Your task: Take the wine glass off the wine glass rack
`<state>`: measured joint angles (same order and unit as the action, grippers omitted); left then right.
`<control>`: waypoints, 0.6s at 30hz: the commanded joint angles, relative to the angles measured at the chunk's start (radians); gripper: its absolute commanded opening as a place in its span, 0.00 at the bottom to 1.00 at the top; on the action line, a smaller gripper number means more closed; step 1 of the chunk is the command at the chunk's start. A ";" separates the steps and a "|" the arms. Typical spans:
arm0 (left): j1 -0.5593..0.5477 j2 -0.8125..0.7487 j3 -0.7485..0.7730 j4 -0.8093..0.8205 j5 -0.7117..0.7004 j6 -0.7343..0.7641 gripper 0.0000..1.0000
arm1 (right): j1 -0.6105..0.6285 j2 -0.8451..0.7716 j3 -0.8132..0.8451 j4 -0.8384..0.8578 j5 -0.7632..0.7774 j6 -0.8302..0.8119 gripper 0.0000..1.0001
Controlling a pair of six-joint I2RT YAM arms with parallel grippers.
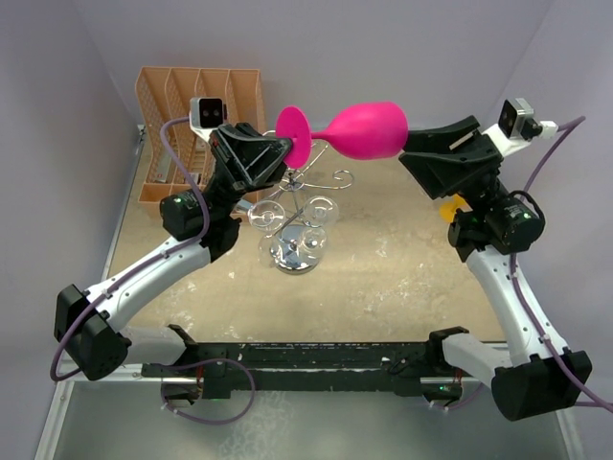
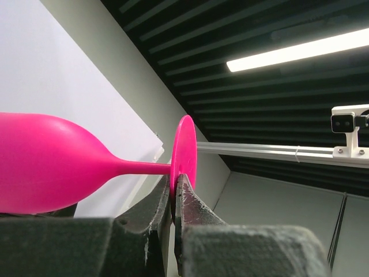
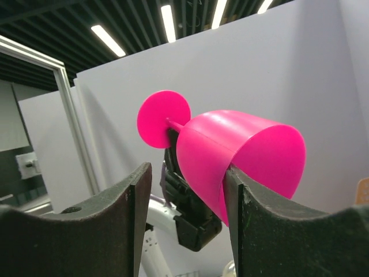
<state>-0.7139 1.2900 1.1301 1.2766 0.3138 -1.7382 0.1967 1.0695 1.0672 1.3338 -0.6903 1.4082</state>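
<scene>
At your left, an orange slotted file organizer [image 1: 196, 125] is standing against the white back wall [image 1: 383, 48]. Your left gripper [image 1: 290, 153] is clamping tight on the round foot of the opaque bright pink wine glass [image 1: 369, 129], which is lying sideways in the air above the shiny silver wire wine glass rack [image 1: 302, 216]. The rack is sitting on the tan, white-scuffed tabletop [image 1: 402, 278]. Your right gripper [image 1: 410, 149] is standing parted around the bowl, one finger [image 3: 259, 231] touching it. Strip lights [image 2: 294, 52] are glowing in a dark slatted ceiling [image 2: 259, 23].

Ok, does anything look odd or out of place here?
Only the pink wine glass: it lies sideways in mid-air, off the wine glass rack, left gripper pinching its foot, right gripper open at its bowl.
</scene>
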 commanded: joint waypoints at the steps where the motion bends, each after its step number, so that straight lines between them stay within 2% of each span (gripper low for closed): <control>1: 0.001 0.013 0.019 -0.066 0.004 0.028 0.00 | 0.016 -0.062 -0.029 0.128 -0.001 0.129 0.52; 4: 0.001 0.015 0.022 -0.107 -0.003 0.045 0.00 | 0.017 -0.075 -0.045 0.145 0.003 0.166 0.51; 9: 0.001 0.038 0.041 -0.173 -0.009 0.054 0.00 | 0.017 -0.078 -0.054 0.180 -0.011 0.209 0.40; 13: 0.001 0.052 0.042 -0.192 -0.010 0.052 0.00 | 0.017 -0.093 -0.059 0.186 -0.001 0.208 0.35; 15: 0.001 0.051 0.038 -0.206 -0.011 0.054 0.00 | 0.017 -0.101 -0.061 0.188 0.008 0.204 0.29; 18: 0.001 0.043 0.036 -0.225 -0.007 0.103 0.00 | 0.017 -0.119 -0.055 0.173 0.023 0.168 0.14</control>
<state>-0.7212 1.3090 1.1591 1.1927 0.3183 -1.7523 0.1959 1.0191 0.9871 1.3918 -0.6746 1.5764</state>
